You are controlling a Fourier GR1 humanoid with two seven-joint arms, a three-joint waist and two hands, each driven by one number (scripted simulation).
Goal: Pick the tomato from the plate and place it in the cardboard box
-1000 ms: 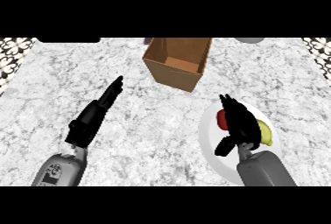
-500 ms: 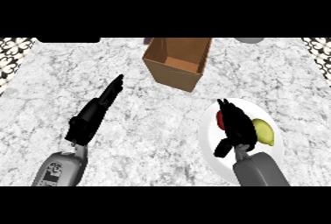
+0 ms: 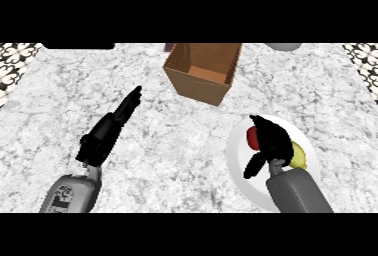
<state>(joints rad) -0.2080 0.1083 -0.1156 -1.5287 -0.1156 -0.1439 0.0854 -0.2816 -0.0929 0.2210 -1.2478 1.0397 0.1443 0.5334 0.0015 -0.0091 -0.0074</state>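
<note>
The cardboard box (image 3: 203,70) stands open on the marble counter (image 3: 162,145), and nothing shows inside it. Well apart, nearer the robot, the white plate (image 3: 240,155) holds the red tomato (image 3: 252,137) and a yellow-green fruit (image 3: 298,155). The right hand (image 3: 270,141) lies over the tomato, fingers bent about it, hiding most of it. The left hand (image 3: 111,129) rests with straight fingers, holding nothing.

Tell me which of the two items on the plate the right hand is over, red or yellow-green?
The red one, the tomato: the right hand covers most of it at the plate's left side. The yellow-green item lies to the hand's right.
</note>
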